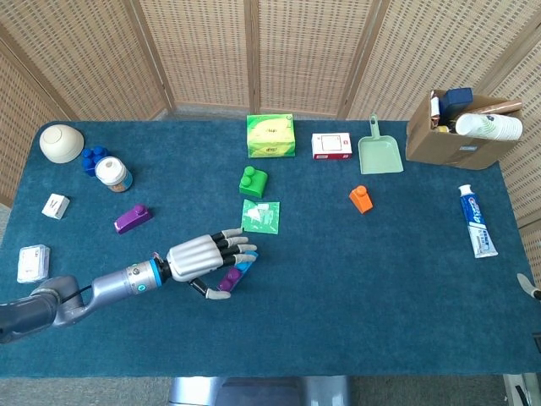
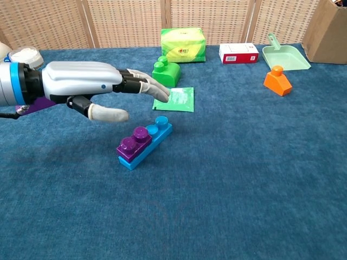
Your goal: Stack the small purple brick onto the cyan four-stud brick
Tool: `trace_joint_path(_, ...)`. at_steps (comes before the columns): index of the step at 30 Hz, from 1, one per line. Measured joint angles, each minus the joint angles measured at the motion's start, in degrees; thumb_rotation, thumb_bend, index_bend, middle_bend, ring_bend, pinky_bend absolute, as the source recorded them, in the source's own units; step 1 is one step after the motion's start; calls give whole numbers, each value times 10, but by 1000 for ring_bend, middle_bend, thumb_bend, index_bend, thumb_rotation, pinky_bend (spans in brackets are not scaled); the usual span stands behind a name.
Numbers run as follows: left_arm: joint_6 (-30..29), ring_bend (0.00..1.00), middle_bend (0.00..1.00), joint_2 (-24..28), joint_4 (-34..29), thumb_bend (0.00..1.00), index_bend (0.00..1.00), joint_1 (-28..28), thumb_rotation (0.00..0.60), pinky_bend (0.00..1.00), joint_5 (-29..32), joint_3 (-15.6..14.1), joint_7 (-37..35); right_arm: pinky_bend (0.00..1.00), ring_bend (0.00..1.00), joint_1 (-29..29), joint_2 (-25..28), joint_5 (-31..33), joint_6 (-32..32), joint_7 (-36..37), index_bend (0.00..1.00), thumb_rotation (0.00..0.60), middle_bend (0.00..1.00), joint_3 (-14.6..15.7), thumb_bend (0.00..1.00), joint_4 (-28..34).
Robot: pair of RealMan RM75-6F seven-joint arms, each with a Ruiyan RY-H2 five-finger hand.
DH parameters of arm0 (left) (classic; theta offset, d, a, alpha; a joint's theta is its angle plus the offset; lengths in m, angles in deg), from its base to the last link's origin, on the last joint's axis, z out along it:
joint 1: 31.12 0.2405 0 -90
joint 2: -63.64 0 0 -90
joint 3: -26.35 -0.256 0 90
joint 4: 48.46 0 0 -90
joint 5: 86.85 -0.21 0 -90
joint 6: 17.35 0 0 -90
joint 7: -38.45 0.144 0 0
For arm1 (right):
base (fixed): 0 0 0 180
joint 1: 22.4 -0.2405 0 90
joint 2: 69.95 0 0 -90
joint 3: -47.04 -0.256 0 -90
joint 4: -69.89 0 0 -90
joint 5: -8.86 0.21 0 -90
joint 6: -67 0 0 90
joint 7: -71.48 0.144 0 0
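Observation:
The small purple brick point(image 2: 134, 142) sits on top of the cyan four-stud brick point(image 2: 153, 139), covering its near-left end; two cyan studs stay bare. In the head view the purple brick point(image 1: 229, 277) and the cyan brick point(image 1: 242, 268) lie just beside my left hand's fingertips. My left hand point(image 2: 89, 86) hovers above and to the left of the stack, fingers spread, holding nothing; it also shows in the head view as the left hand point(image 1: 200, 255). My right hand is out of sight but for a fingertip at the right edge of the head view.
A green brick point(image 2: 165, 71) and a green packet point(image 2: 174, 99) lie just behind the stack. Another purple sloped brick point(image 1: 133, 219) sits to the left. An orange piece point(image 2: 277, 80), a dustpan point(image 2: 284, 54), boxes and a cardboard carton point(image 1: 461, 131) stand at the back and right.

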Motion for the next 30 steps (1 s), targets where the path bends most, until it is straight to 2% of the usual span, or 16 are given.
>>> trace_joint_path(19, -34, 0, 0, -103, 123, 274, 72, 48, 0, 0, -23, 19, 14, 132, 0, 7, 5, -6, 5, 16, 339, 600, 193, 3, 177, -4)
trace_joint_path(30, -35, 0, 0, -138, 170, 271, 66, 58, 0, 0, -29, 22, 20, 132, 0, 9, 6, -8, 3, 24, 339, 600, 193, 5, 177, -8)
